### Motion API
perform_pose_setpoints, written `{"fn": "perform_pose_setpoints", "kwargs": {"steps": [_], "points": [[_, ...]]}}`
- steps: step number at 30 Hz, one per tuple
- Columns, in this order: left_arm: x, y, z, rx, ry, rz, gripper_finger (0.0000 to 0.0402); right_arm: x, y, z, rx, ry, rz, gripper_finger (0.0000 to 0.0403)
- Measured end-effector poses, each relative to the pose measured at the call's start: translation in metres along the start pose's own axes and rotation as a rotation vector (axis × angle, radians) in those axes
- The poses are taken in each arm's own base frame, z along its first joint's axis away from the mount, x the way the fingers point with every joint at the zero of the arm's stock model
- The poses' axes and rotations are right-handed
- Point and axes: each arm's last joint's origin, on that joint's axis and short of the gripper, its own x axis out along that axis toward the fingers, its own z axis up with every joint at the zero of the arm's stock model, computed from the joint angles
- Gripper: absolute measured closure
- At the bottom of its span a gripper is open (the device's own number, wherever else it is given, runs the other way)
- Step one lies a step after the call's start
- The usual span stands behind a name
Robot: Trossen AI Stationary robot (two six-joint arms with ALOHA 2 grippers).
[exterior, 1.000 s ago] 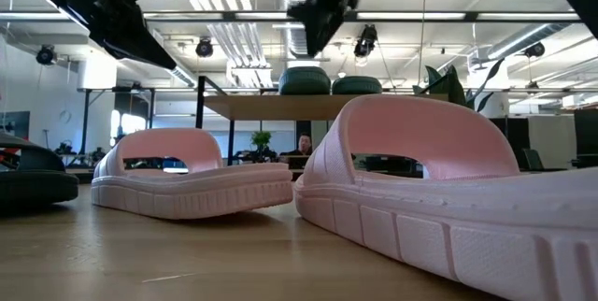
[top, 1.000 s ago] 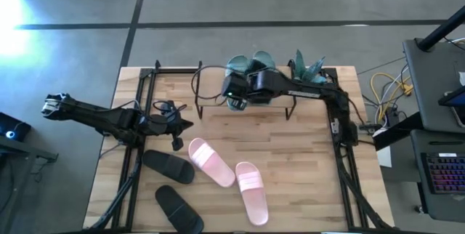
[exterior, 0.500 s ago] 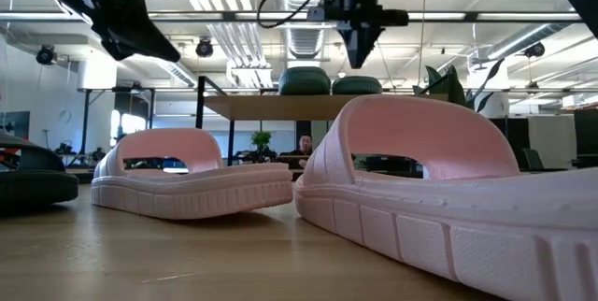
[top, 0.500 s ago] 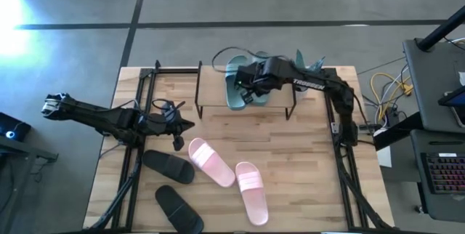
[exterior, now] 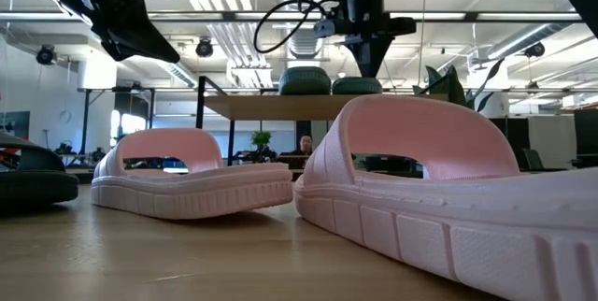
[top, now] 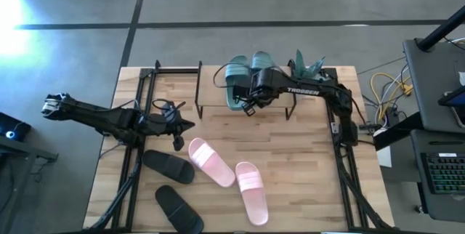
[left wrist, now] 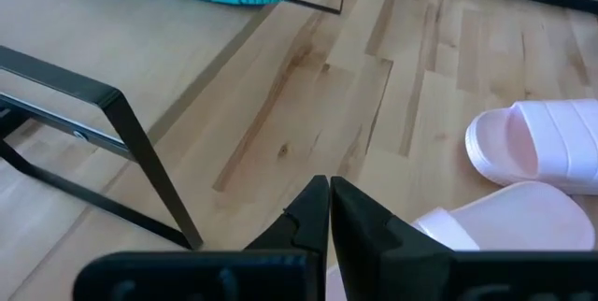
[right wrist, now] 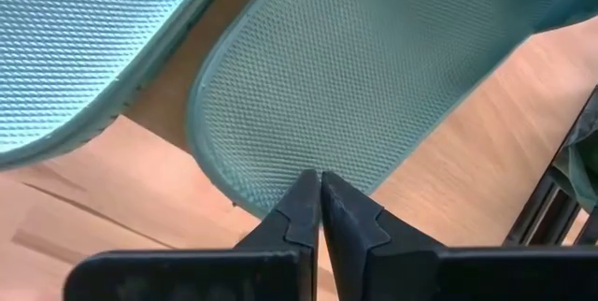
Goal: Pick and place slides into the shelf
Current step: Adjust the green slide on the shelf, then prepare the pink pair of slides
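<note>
Two teal-green slides [top: 245,76] lie side by side on the shelf [top: 211,89] at the tabletop's [top: 305,161] far edge. The right gripper [top: 249,107] hangs at their near ends, fingers clenched on nothing. The left gripper [top: 176,144] waits near a pale pink slide [top: 211,161], fingers pressed together. The second pink slide [top: 251,191] and two black slides [top: 173,187] lie on the tabletop.

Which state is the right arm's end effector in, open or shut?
Shut and empty: the right end effector shows fingertips pressed together above a teal slide.
</note>
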Motion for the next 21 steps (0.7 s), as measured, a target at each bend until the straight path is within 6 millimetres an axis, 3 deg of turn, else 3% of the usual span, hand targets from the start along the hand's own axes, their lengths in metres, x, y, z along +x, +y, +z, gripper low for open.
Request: {"fn": "perform_pose_setpoints", "kwargs": {"steps": [9, 21], "points": [[0.0, 0.0, -0.001, 0.002, 0.002, 0.0, 0.0402, -0.004, 0.008, -0.012, -0.019, -0.007, -0.01, 0.0394], [0.0, 0.0, -0.001, 0.004, 0.004, 0.001, 0.0402, -0.037, -0.005, -0.026, 0.073, -0.126, 0.017, 0.0394]]}}
